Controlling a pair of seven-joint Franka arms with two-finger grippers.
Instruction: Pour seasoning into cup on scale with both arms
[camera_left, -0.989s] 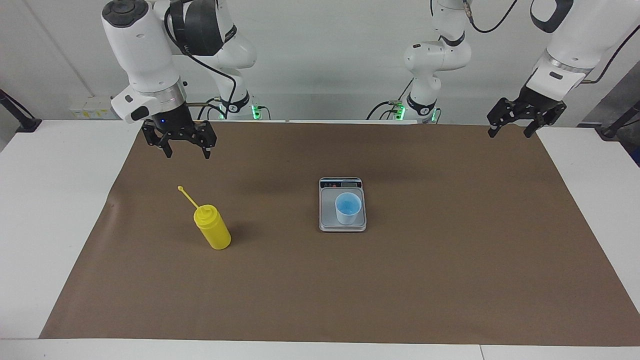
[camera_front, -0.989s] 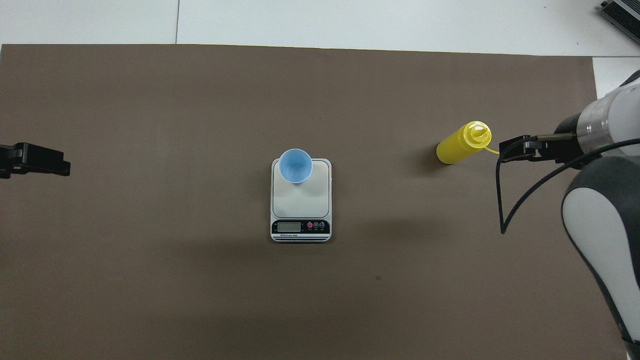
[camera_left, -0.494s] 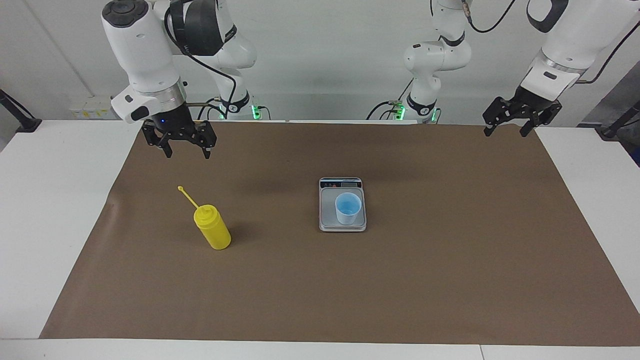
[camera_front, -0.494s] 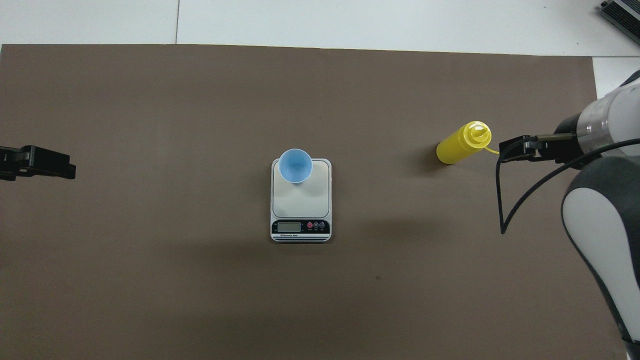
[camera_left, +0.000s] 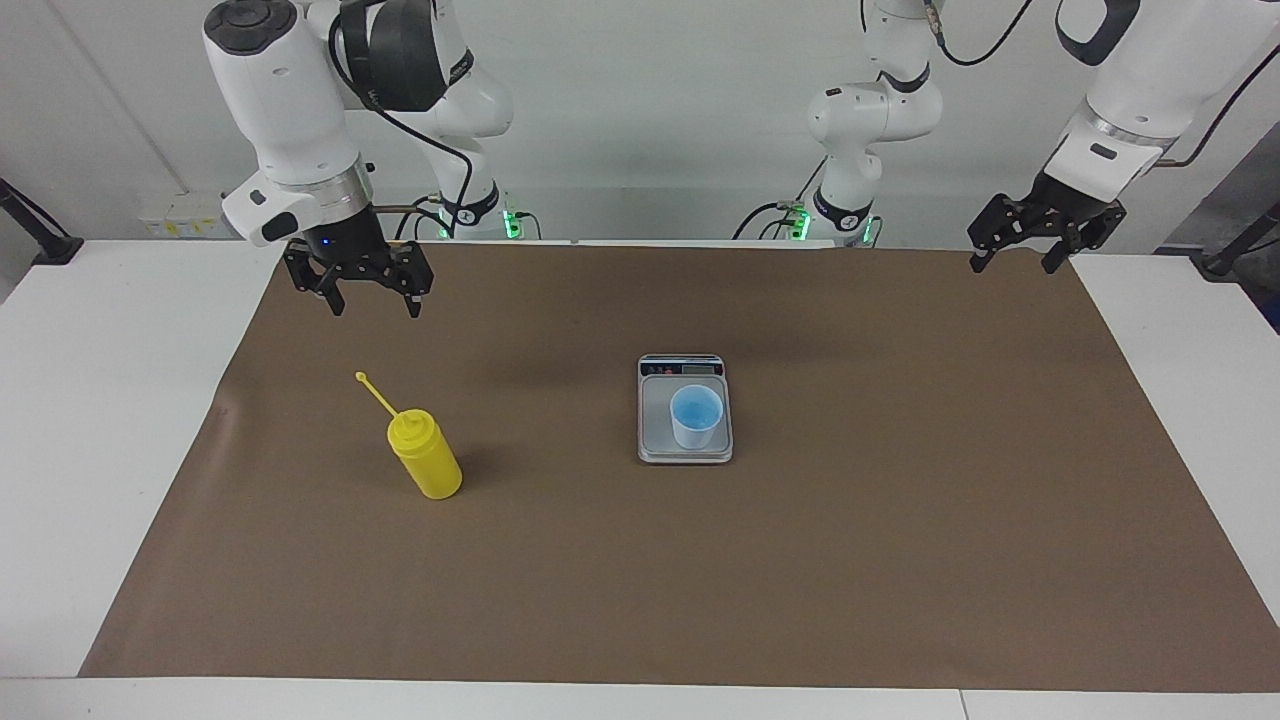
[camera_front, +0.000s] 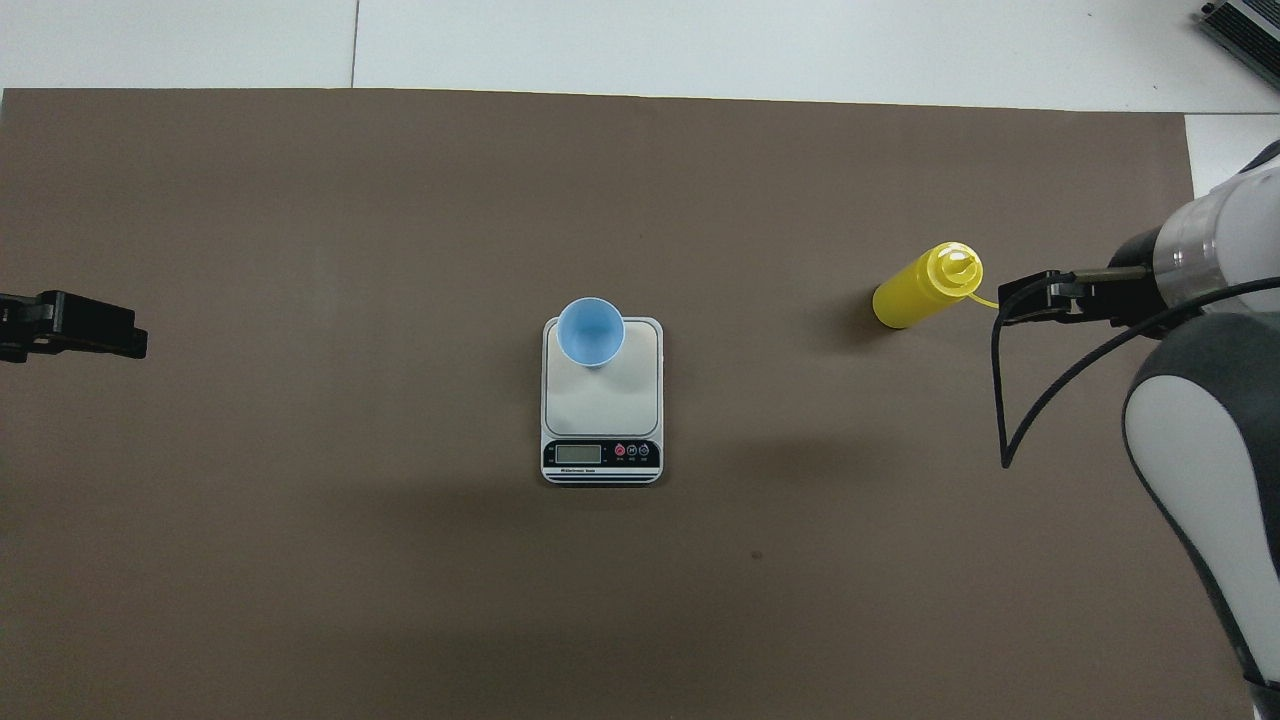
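Note:
The yellow seasoning bottle (camera_left: 425, 457) stands upright on the brown mat toward the right arm's end, its tether strap pointing toward the robots; it also shows in the overhead view (camera_front: 925, 285). The light blue cup (camera_left: 695, 415) (camera_front: 590, 332) stands on the silver scale (camera_left: 655, 440) (camera_front: 600, 410) at the mat's middle, on the part of the platform farthest from the robots. My right gripper (camera_left: 375, 310) (camera_front: 1005, 305) hangs open and empty over the mat beside the bottle's strap. My left gripper (camera_left: 1012, 268) (camera_front: 135, 340) hangs open and empty over the mat's edge at the left arm's end.
A brown mat (camera_left: 900, 560) covers most of the white table (camera_left: 90, 400). The scale's dark display strip (camera_front: 600, 453) faces the robots. A black cable (camera_front: 1000, 400) loops down from the right arm's wrist.
The left gripper has barely moved. The right arm, bottle, cup and scale have not moved.

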